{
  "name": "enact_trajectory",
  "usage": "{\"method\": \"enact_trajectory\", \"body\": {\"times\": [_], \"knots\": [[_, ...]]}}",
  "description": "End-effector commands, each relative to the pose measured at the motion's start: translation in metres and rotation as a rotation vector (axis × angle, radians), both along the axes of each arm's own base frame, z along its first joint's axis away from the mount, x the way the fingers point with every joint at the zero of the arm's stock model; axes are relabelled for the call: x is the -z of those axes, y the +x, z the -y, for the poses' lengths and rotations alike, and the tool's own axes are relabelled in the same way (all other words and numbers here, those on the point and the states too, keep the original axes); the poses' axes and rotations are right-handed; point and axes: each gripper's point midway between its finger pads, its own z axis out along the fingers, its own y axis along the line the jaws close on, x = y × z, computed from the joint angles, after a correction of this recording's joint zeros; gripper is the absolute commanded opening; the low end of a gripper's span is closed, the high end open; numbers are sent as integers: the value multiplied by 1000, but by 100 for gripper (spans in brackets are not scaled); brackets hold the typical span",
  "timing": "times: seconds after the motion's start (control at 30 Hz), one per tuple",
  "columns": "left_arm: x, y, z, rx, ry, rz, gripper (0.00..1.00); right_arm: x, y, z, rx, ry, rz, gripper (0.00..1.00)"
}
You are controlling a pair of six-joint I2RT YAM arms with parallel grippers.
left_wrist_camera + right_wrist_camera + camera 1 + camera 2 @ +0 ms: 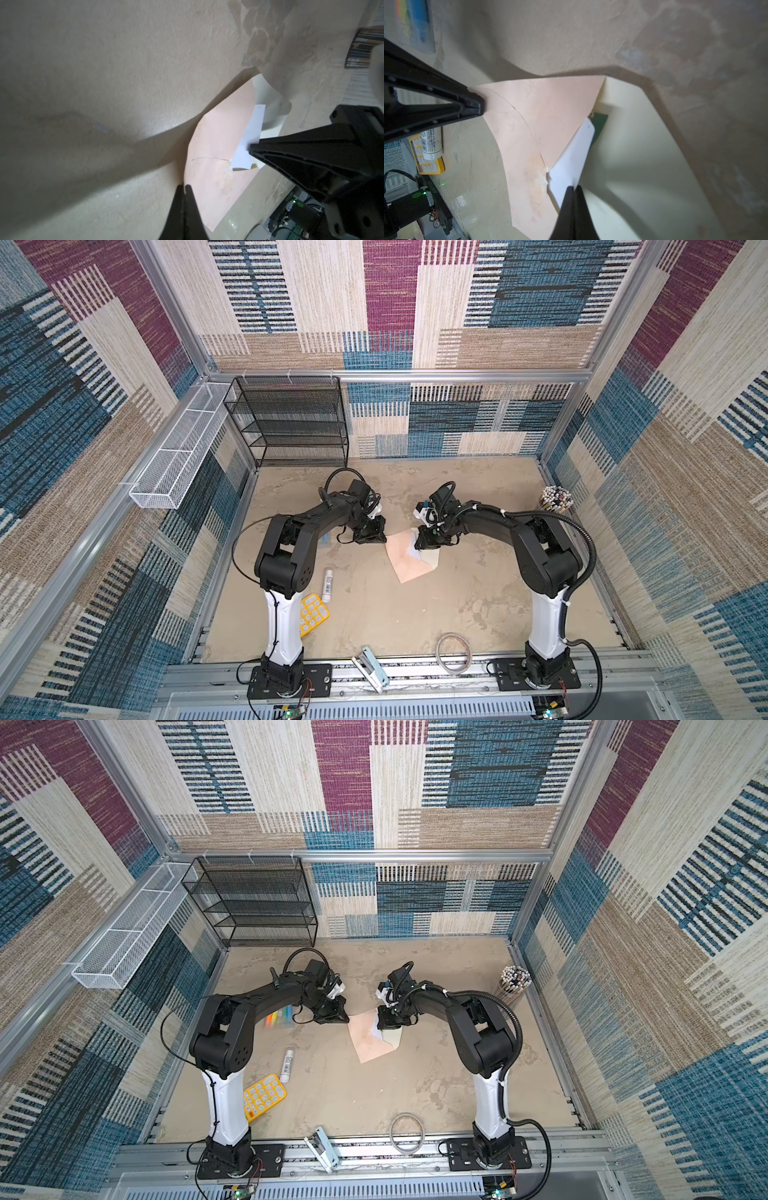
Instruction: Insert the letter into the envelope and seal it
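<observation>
The pale peach-pink envelope (405, 562) (368, 1042) lies mid-table with its cream flap (633, 155) folded open away from the pocket. In the left wrist view my left gripper (185, 186) is shut on the envelope's (220, 141) edge at a corner. The same grip appears in the right wrist view, where the left gripper (481, 104) meets the envelope (542, 108). The white letter (571, 160) with its green border (600, 124) sticks out of the pocket mouth, part inside. My right gripper (573, 187) is shut on the letter's free edge.
A glue stick (328, 580) and yellow calculator (313, 614) lie front left, with highlighters (278, 1019) under the left arm. A stapler (372, 668) and tape ring (454, 653) sit at the front edge. A pencil cup (555, 499) stands right, a black mesh shelf (291, 423) back left.
</observation>
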Motion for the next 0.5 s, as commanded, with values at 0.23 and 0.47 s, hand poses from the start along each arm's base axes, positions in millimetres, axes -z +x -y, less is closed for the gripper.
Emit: {"method": "enact_trajectory", "body": {"times": [0.23,0.47], "knots": [[0,0,-2,60,23,44,0,4,5,18,10,-126,31,0],[0,0,0,62,22,45,0,3,7,17,11,-127,34,0]]}}
